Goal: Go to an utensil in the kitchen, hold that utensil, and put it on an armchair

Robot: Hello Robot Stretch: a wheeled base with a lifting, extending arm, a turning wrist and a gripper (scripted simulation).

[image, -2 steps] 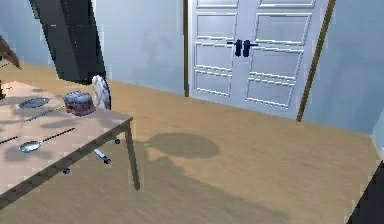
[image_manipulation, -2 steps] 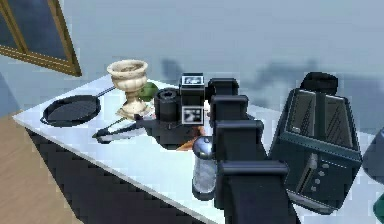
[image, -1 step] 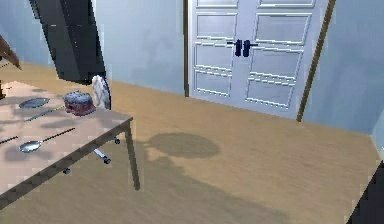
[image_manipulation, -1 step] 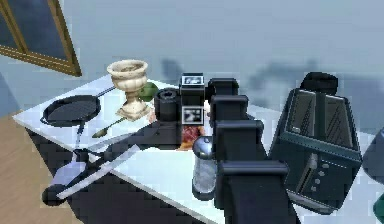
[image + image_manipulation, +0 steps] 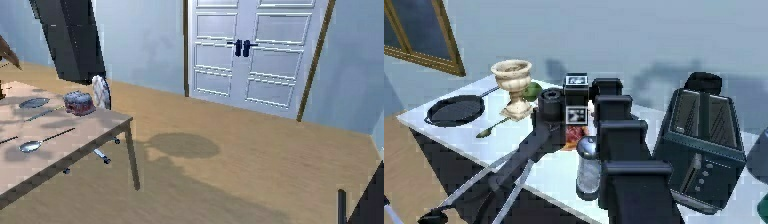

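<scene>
A small utensil with a greenish handle (image 5: 494, 125) lies on the white counter (image 5: 484, 145), between a black pan (image 5: 456, 108) and a beige urn-shaped vase (image 5: 513, 82). My arm (image 5: 629, 160) reaches out over this counter, and the gripper's dark body (image 5: 547, 108) sits just right of the vase. Two thin fingers (image 5: 489, 185) slant down toward the counter's front edge, with the gripper (image 5: 479, 205) low at the left. I cannot tell whether it holds anything. On a wooden table (image 5: 90, 140) lie a spoon (image 5: 30, 146) and a thin long utensil (image 5: 55, 133).
On the counter stand a dark toaster (image 5: 704, 135), a shaker (image 5: 589, 165) and a green round thing (image 5: 532, 90). The table carries a reddish pot (image 5: 78, 101) and a plate (image 5: 34, 102), with a white chair (image 5: 101, 92) behind. A white double door (image 5: 255, 50) faces open wooden floor (image 5: 230, 170).
</scene>
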